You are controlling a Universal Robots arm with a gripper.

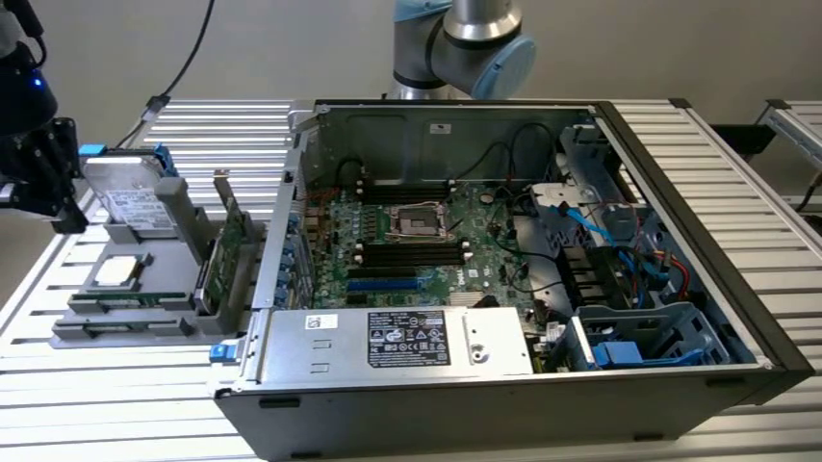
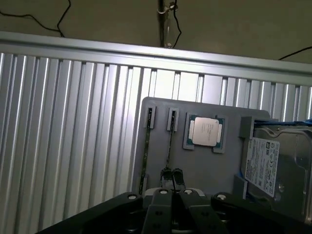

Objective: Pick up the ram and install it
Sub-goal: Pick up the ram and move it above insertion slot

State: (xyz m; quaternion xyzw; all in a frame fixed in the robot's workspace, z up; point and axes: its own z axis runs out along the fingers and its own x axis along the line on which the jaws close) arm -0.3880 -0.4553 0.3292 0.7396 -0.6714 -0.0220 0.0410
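Observation:
Two ram sticks stand on edge in slots of the grey holder (image 2: 209, 168). One ram (image 2: 169, 139) runs straight away from my fingertips, and the other (image 2: 147, 146) lies parallel beside it. In the exterior view the ram (image 1: 125, 300) sits low at the front of the holder (image 1: 77, 337). My gripper (image 2: 171, 175) is shut with nothing between its fingers. It hangs above the near end of the ram, and in the exterior view the gripper (image 1: 62, 217) is at the far left, well above the holder.
The holder also carries a processor chip (image 2: 205, 132), a silver hard drive with blue clips (image 2: 275, 161) and an upright expansion card (image 1: 231, 255). To the exterior view's right stands the open computer case (image 1: 694, 173), with black memory slots (image 1: 411, 252) on its motherboard. Everything rests on a ribbed aluminium table (image 2: 63, 122).

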